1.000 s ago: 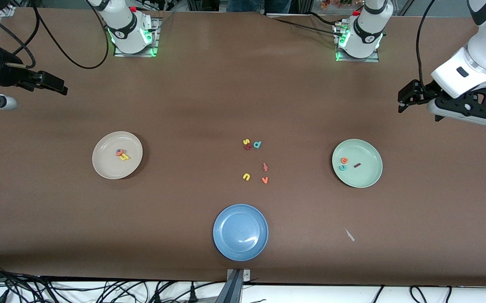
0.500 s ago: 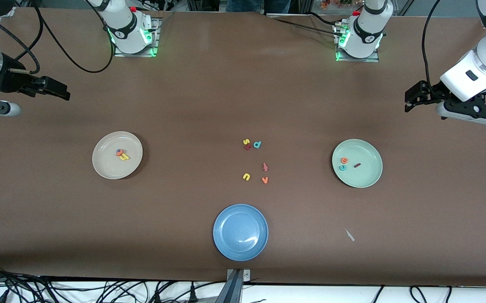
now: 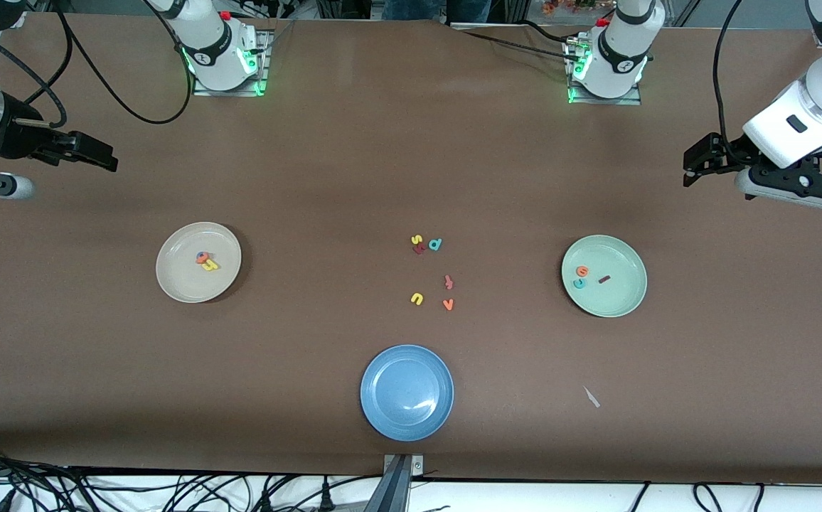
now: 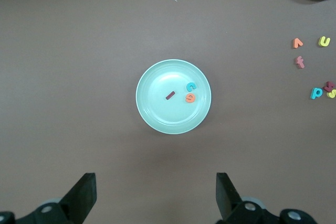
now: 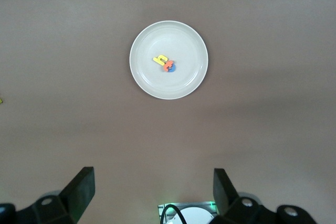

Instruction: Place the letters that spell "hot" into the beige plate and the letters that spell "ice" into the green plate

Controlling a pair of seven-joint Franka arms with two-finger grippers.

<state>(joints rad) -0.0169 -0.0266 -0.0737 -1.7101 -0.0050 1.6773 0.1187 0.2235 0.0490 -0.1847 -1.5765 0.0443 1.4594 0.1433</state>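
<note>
Both the left gripper [image 3: 695, 165] and the right gripper [image 3: 95, 153] are hanging empty, fingers spread, over the table's [image 3: 354, 171] ends.

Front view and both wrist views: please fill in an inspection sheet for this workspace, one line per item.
Surface: brown table, flat.
Job's things: beige plate holds the yellow h, orange t and blue o, bunched together. Green plate holds the dark red i, teal c and orange e.
Clutter: blue plate nearest the front camera; spare letters loose between the plates; a pale scrap.
Grippers: left gripper open, held high at the left arm's end; right gripper open, held high at the right arm's end.
Cables: black cables by the arm bases and below the table's near edge.
Surroundings: a person's legs in blue jeans beyond the table's far edge.
</note>
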